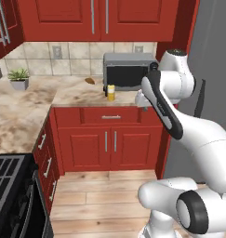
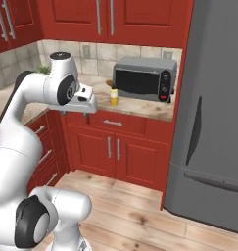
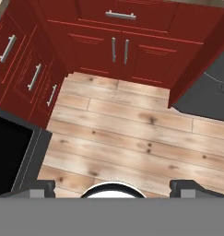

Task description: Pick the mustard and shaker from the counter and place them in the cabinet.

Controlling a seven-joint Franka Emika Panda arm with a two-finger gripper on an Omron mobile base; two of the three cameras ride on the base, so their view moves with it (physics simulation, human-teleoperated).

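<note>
The mustard [image 1: 111, 93] [image 2: 113, 97], a yellow bottle with a pale cap, stands upright on the marbled counter [image 1: 75, 95] [image 2: 135, 107] just in front of the microwave's left corner. A small dark shape [image 1: 105, 88] beside it may be the shaker; I cannot tell. Red wall cabinet doors [image 1: 98, 18] [image 2: 105, 17] with silver handles hang shut above the counter. My gripper [image 2: 75, 112] [image 3: 113, 188] hangs off the counter's front edge, right of and nearer than the mustard, pointing down at the wooden floor. Its fingertips [image 3: 39, 186] stand wide apart, open and with nothing between them.
A grey microwave [image 1: 129, 72] [image 2: 144, 78] sits at the counter's right end against a tall grey fridge [image 2: 213, 112]. A brown lump [image 1: 89, 80] and a potted plant [image 1: 19, 78] lie further left. A black stove [image 1: 9, 195] is at the near left. Red base doors [image 3: 120, 50] face the floor.
</note>
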